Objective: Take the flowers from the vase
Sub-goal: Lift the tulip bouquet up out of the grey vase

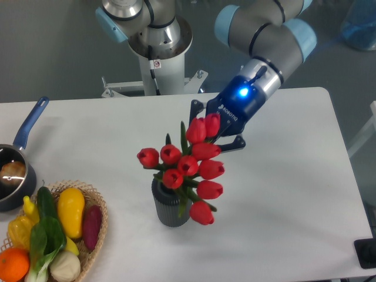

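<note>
Plenty going on along the left edge of the table (294, 194): a saucepan (13, 170) with a blue handle hangs half out of view, and near the front left corner sits a wicker basket (94, 202) stuffed with colourful veg. Moving toward the middle of the table, the vase (170, 207) stands upright, dark and ribbed, with the flowers (189, 166) sticking out of it, a bunch of red tulip buds on green stems that leans a bit to the right. Right behind the top buds is the gripper (218, 136), coming in at a slant from the back right; its fingers reach in among the upper blooms, but the buds cover the tips, so honestly I can't tell whether the jaws are spread or clamped on anything. My guess is the bunch is light and kinda floppy, with soft buds that would squash or slip if pinched, so the place to grab is the bundled stems just above the vase mouth, not the heads. The vase looks small enough to tip or get dragged up with the stems if the pull isn't straight. To the right of the vase, the table is bare white all the way to the right edge, so lifting up and swinging that way looks like the safest route, well apart from the basket and pan.
</note>
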Motion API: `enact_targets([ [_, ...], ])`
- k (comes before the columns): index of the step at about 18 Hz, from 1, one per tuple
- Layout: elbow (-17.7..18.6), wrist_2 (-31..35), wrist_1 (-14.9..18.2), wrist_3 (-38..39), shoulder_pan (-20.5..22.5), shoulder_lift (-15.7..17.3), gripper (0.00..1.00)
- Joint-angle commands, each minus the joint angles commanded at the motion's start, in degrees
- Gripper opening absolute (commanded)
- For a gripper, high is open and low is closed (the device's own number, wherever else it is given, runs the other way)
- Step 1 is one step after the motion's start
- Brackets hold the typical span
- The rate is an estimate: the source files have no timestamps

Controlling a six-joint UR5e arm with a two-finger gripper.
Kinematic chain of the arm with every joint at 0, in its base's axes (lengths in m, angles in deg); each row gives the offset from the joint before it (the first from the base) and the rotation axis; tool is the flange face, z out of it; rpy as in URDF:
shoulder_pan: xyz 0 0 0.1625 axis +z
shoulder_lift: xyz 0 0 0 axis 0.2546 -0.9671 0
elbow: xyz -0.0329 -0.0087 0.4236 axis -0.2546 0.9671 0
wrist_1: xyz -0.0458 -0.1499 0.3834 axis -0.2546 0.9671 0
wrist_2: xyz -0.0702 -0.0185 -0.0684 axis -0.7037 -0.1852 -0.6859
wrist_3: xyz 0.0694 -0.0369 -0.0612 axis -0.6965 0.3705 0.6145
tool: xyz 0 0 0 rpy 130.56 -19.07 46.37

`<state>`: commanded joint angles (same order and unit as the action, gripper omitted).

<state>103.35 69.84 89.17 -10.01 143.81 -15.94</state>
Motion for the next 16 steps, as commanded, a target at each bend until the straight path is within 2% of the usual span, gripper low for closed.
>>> enact_targets([
  [7,-2.46,-0.89,-0.09,0.18,1.32,0.70,0.03],
  [12,-2.38,-0.27,-0.18,-0.34,3.25,2.37,0.03],
  [14,-1.33,-0.01,-0.35,-0.78,5.00,3.77,0.03],
  [16,-1.06,2.79,-0.35,-0.78,6.50,5.27,0.03],
])
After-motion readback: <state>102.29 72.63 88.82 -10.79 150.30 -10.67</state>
